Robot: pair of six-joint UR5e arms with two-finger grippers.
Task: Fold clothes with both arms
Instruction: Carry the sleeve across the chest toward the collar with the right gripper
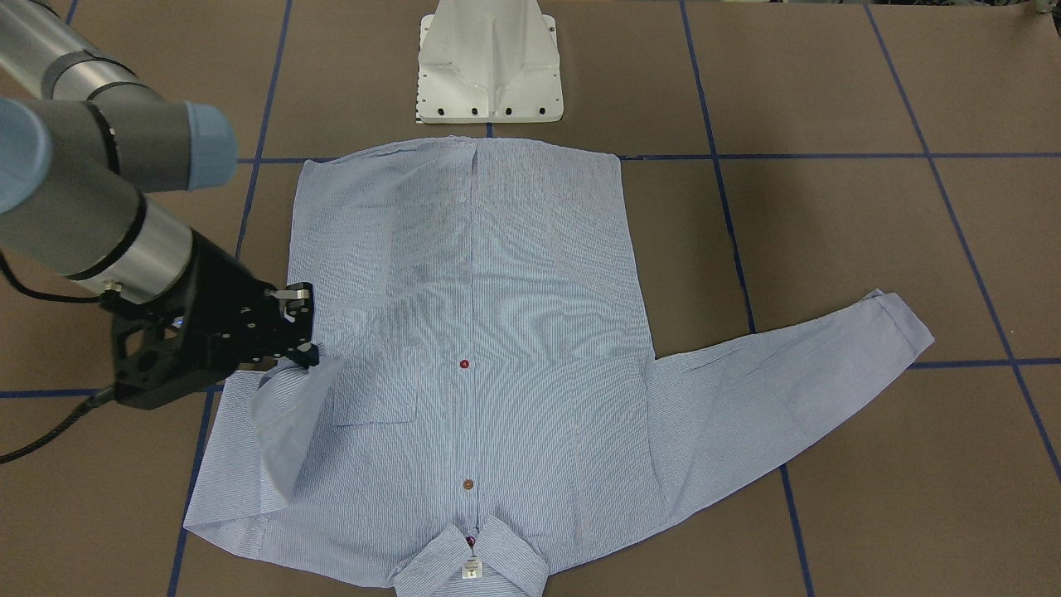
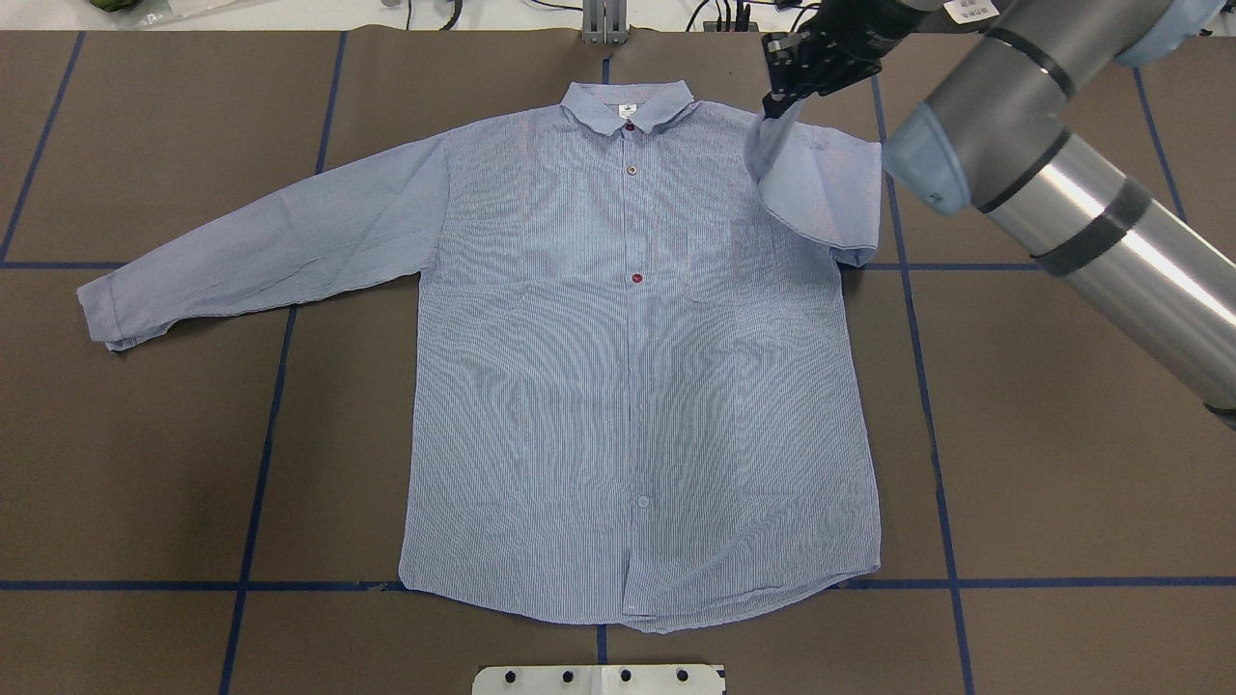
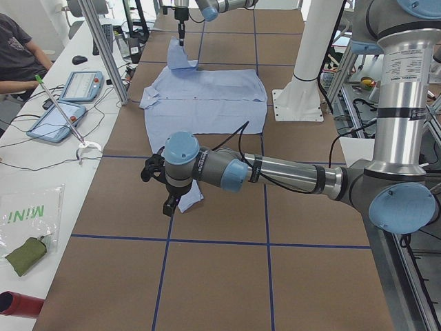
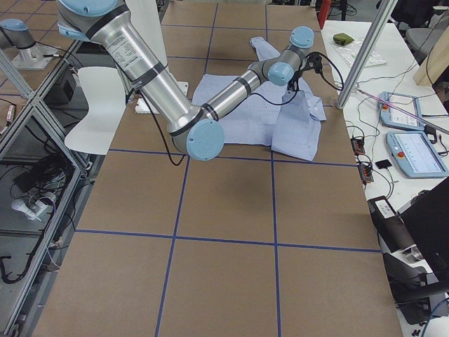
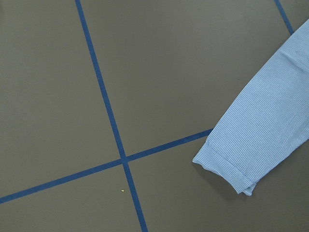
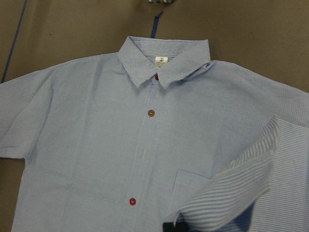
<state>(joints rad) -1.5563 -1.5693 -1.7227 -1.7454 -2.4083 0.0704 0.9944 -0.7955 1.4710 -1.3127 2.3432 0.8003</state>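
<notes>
Shirt (image 2: 628,386) lies flat, front up, on the table (image 2: 1062,483), with the collar (image 2: 628,101) away from me and the hem toward my base pedestal (image 1: 489,62). My R gripper (image 1: 302,330) is pinched on the R sleeve (image 1: 286,431) near its cuff end, holding it above the shoulder, so the cloth hangs in a slack curl over the chest pocket (image 6: 193,181). L gripper (image 3: 170,203) hovers just beside the L sleeve's cuff (image 5: 227,166); it shows only from the side, so I can't tell if its jaws are spread or closed. Step in hand, I judge: fold the R sleeve across the body. To do it well I'd carry it low toward the button line, keep the crease along the shoulder seam and side edge, lay the cloth down before letting go, and not tug, or the body will shift. Edges: the collar sits near the table's far edge and the hem near the pedestal, so little room fwd/back. Sideways there's plenty of bare table on both sides, and the L sleeve (image 2: 261,241) is stretched out flat.
</notes>
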